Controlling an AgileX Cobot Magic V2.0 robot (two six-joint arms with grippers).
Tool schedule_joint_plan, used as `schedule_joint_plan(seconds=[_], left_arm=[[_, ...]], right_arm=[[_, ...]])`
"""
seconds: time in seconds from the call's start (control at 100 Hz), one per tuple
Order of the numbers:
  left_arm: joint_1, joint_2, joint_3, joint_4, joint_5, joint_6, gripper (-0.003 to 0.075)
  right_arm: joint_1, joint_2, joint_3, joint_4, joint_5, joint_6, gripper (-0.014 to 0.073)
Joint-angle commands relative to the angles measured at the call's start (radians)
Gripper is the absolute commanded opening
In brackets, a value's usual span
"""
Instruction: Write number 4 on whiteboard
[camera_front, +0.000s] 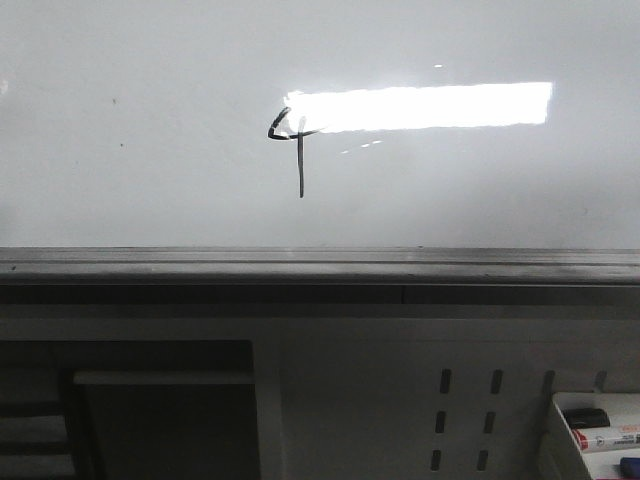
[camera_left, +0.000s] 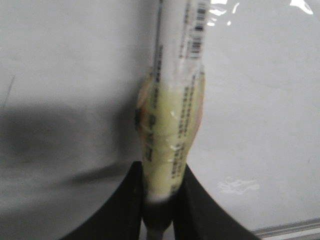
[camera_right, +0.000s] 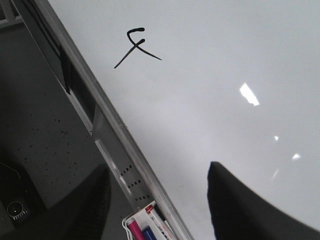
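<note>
The number 4 (camera_front: 297, 140) is drawn in black on the whiteboard (camera_front: 150, 120), partly under the bright light reflection. It also shows in the right wrist view (camera_right: 136, 47). In the left wrist view my left gripper (camera_left: 161, 197) is shut on a marker (camera_left: 172, 115) wrapped in yellowish tape, which points up along the whiteboard (camera_left: 260, 125). The marker's tip is out of view. My right gripper (camera_right: 157, 195) is open and empty, above the board's ledge (camera_right: 107, 125). Neither gripper shows in the front view.
The dark grey ledge (camera_front: 320, 265) runs along the board's lower edge. Below it is a perforated grey panel (camera_front: 400, 400). A white tray of markers (camera_front: 600, 430) sits at the lower right; it also shows in the right wrist view (camera_right: 147, 227).
</note>
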Motion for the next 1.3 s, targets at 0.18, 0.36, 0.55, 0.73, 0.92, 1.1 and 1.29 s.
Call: schedule_joint_plan(seconds=[0.18, 0.36, 0.55, 0.73, 0.92, 1.1, 1.29], left_arm=[[0.005, 0.033, -0.027, -0.02, -0.07, -0.012, -0.002], [0.005, 0.035, -0.027, -0.033, -0.065, -0.012, -0.002], [0.005, 0.036, -0.027, -0.038, -0.065, -0.012, -0.0001], [0.005, 0.036, -0.027, -0.038, -0.065, -0.012, 0.0213], [0.005, 0.031, -0.027, -0.031, -0.063, -0.012, 0.048], [0.005, -0.039, -0.036, 0.044, 0.0, -0.012, 0.0501], [0.005, -0.201, -0.083, 0.118, 0.161, -0.012, 0.0501]], right_arm=[[-0.006, -0.01, -0.033, 0.009, -0.031, 0.0, 0.0379], [-0.006, -0.01, -0.033, 0.009, -0.024, 0.0, 0.0379], [-0.006, -0.01, -0.033, 0.009, -0.024, 0.0, 0.0379], [-0.006, -0.01, -0.033, 0.009, -0.024, 0.0, 0.0379], [-0.006, -0.01, -0.033, 0.009, -0.024, 0.0, 0.0379], [-0.006, -0.014, -0.033, -0.033, -0.024, 0.106, 0.0379], [-0.006, -0.044, -0.028, -0.22, -0.001, 0.44, 0.0335]])
